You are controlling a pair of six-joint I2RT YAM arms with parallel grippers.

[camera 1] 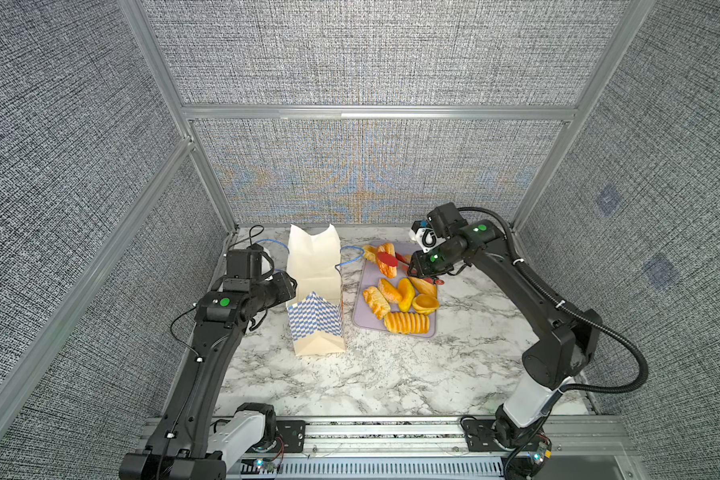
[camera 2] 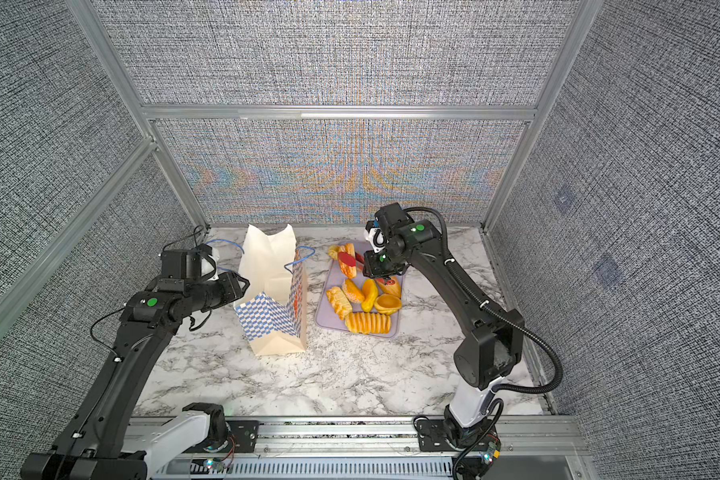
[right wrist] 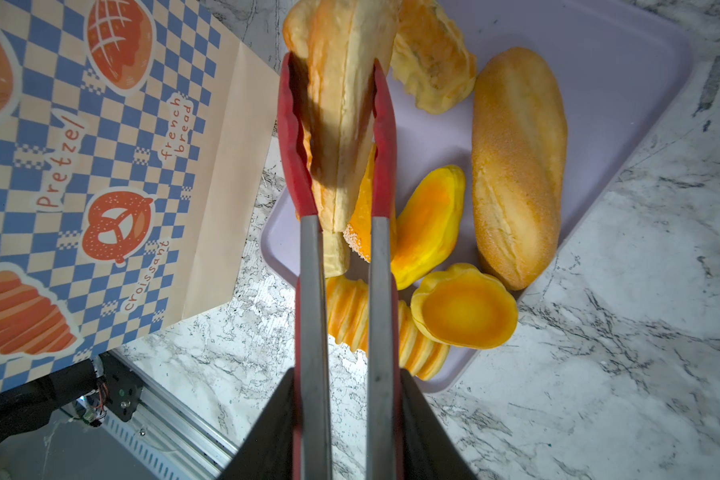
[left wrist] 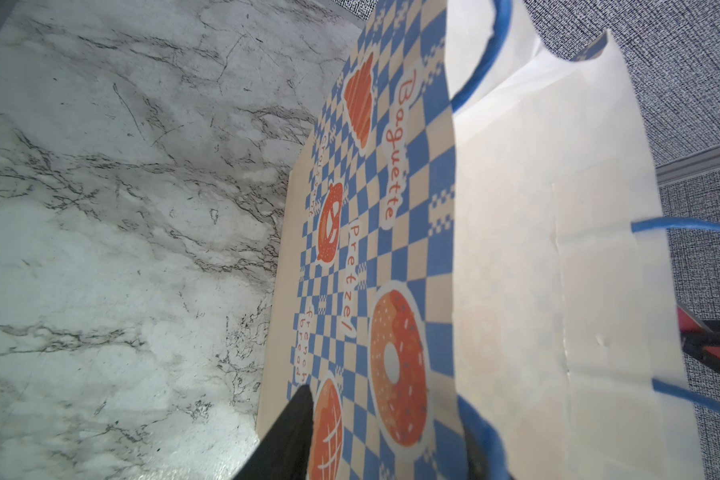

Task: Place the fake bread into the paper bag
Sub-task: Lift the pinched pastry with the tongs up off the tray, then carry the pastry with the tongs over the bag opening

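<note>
Tongs point(right wrist: 312, 311) in R claw point(right wrist: 346, 419) pinch bread point(right wrist: 341, 124) over tray point(right wrist: 620, 83) edge — L claw point(left wrist: 387, 415) half-wide astride paper bag point(left wrist: 516, 249) rim.

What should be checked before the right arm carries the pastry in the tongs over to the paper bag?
1. The pastry is clamped between the tips of the red tongs: ok.
2. The right gripper is shut on the tongs' handles: ok.
3. The paper bag stands upright with its mouth open: ok.
4. The left gripper grips the bag wall: not ok; its fingers straddle the wall but stand apart.
5. The pastry is lifted clear of the lavender tray: cannot tell.
</note>
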